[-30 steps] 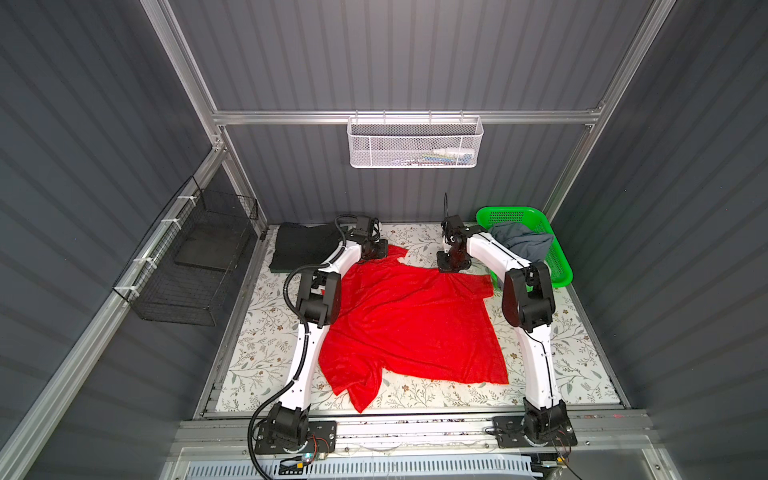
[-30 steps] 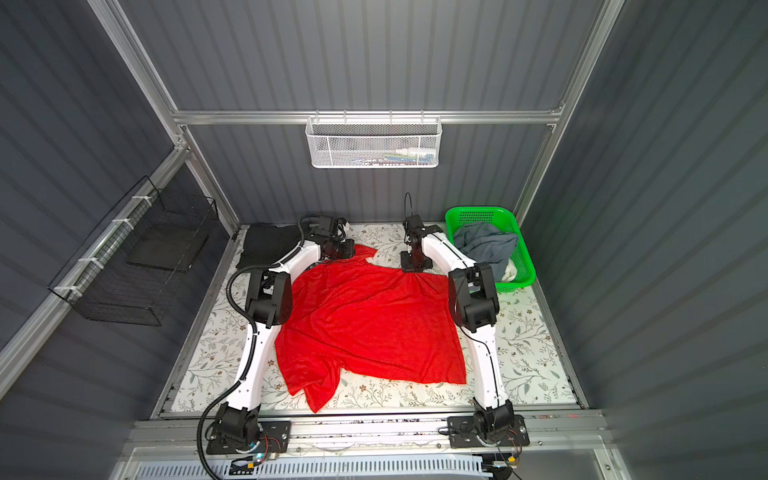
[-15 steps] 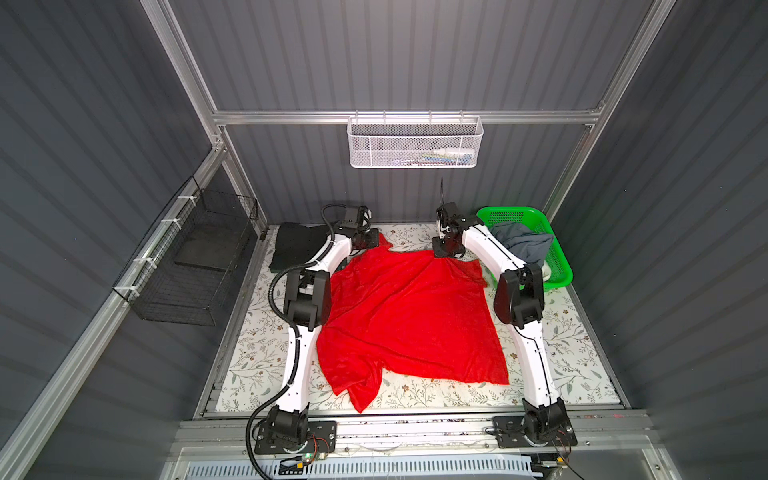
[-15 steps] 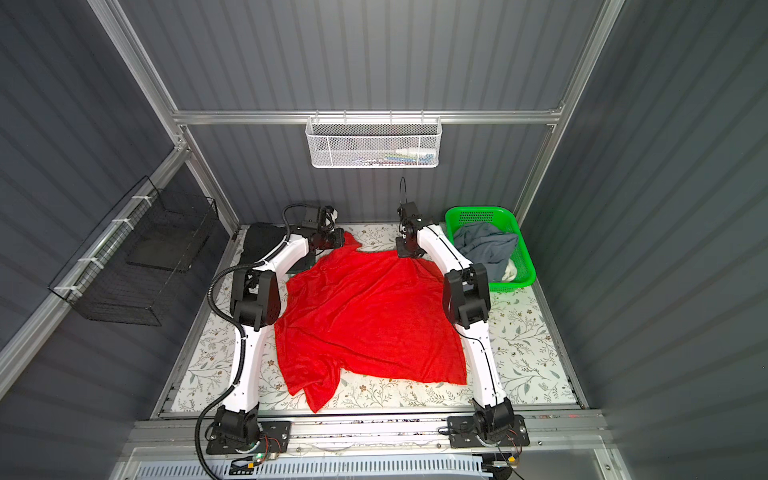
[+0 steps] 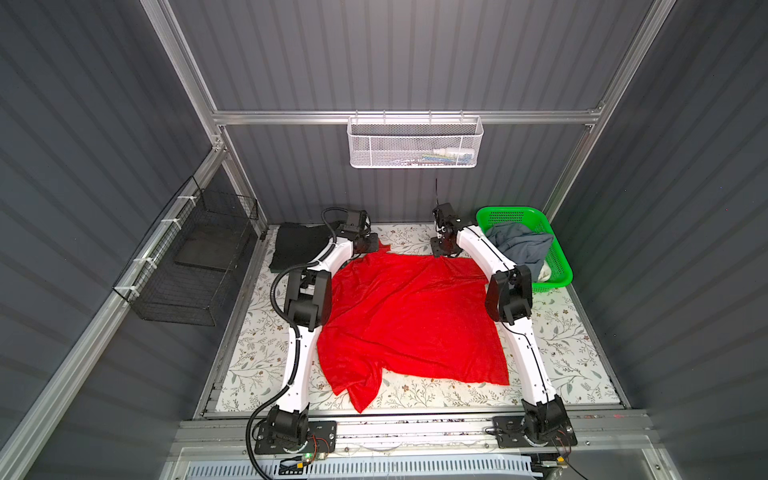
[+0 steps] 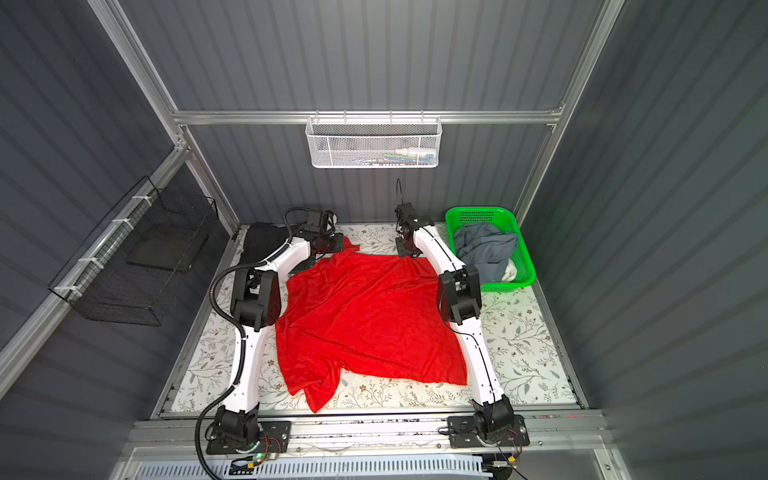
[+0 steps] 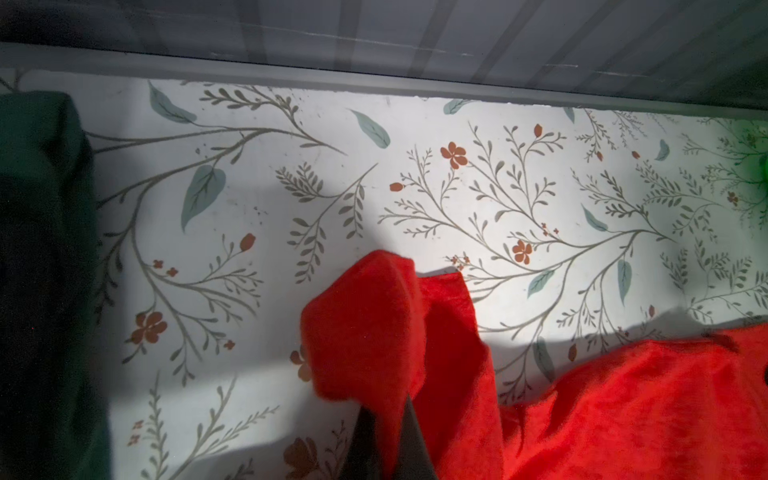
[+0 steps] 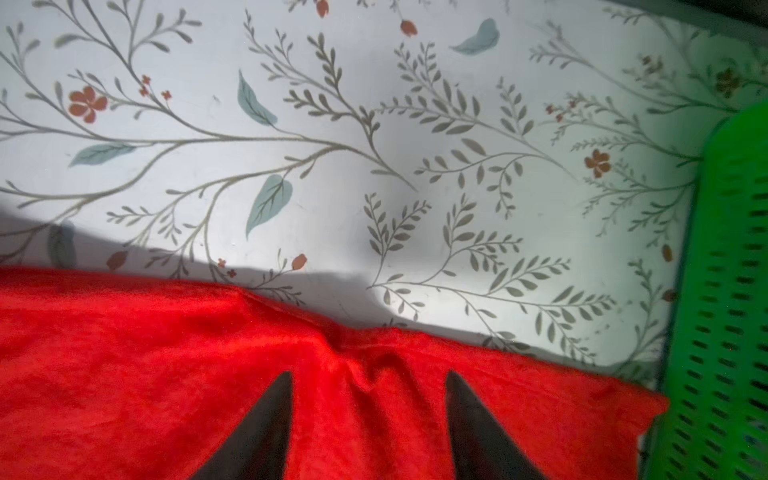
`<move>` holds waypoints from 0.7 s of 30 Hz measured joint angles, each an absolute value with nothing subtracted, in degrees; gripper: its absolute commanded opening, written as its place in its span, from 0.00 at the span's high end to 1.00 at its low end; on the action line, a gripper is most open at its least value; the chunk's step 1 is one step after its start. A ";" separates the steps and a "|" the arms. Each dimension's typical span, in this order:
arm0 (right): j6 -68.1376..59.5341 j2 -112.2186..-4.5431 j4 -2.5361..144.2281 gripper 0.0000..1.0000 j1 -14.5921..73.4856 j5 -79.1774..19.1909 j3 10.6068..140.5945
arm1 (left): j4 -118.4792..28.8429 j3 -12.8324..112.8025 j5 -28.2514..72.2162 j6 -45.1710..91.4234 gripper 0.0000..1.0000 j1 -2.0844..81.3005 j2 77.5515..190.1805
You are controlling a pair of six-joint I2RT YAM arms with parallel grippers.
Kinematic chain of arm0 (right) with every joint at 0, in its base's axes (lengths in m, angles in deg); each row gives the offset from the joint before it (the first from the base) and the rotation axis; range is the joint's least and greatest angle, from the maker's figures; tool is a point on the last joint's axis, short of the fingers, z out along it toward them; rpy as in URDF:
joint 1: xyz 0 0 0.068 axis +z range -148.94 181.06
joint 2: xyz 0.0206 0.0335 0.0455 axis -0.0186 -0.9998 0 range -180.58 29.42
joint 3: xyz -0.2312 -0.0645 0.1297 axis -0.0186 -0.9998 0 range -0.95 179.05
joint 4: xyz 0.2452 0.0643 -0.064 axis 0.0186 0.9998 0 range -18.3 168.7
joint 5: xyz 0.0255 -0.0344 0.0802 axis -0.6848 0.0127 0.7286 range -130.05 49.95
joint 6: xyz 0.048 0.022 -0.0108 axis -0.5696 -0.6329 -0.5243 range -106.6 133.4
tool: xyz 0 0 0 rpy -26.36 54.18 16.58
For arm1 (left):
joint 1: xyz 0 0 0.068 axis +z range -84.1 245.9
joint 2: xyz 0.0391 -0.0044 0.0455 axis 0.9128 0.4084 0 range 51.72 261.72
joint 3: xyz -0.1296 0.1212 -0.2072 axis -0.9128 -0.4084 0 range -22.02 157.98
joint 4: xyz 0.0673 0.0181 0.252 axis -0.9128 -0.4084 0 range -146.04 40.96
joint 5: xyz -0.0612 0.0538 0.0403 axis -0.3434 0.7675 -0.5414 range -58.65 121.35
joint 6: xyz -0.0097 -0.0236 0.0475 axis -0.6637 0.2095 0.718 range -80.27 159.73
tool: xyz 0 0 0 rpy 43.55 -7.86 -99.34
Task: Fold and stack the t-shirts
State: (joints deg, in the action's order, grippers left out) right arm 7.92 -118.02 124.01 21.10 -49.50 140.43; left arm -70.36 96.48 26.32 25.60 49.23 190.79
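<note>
The red shirt (image 5: 409,316) lies spread over the middle of the surface (image 5: 573,345), wrinkled, with one bunched flap reaching toward the near edge. Its far hem runs close to the far edge. The left gripper (image 7: 388,419) is clamped on the shirt's far left corner: in the left wrist view a fold of red cloth is pinched between the dark fingers (image 7: 415,453) and stands up past their tips, over bare floral surface. Just beside it, in the far left corner of the surface, sits the dark stack (image 5: 295,249) of folded shirts, flat; it shows dark green and black in the left wrist view. The right gripper (image 8: 369,376) is over the far hem, toward its right end, jaws apart, with a pucker of red cloth lying loose between the tips. Whether the tips touch the cloth I cannot tell. The basket (image 5: 559,266) stands in the far right corner, near this gripper, and the grey shirt (image 5: 519,249) lies crumpled inside it
</note>
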 measured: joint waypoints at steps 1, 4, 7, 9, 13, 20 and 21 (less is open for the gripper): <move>8.01 -117.91 123.97 0.05 21.07 -49.52 140.56 | -70.43 96.42 26.69 25.65 1.00 49.23 190.64; 6.94 -116.77 124.01 0.01 20.75 -49.54 139.71 | -70.64 96.42 27.65 25.71 0.55 49.23 190.07; 4.82 -114.39 124.23 0.01 20.07 -49.32 137.70 | -71.47 96.44 27.98 25.62 0.35 49.23 189.35; 3.49 -112.88 124.34 0.01 19.17 -49.06 136.98 | -71.74 96.37 27.50 25.51 0.18 49.23 188.71; 1.89 -110.63 124.56 0.01 17.16 -48.08 135.21 | -69.59 91.13 26.56 24.64 0.11 49.23 184.45; -0.14 -104.03 122.22 0.01 16.86 -43.66 121.72 | -67.34 87.37 22.69 25.01 0.21 49.17 181.85; -0.36 -102.89 121.72 0.01 17.03 -42.99 119.82 | -67.67 88.00 22.38 25.10 0.22 49.10 182.33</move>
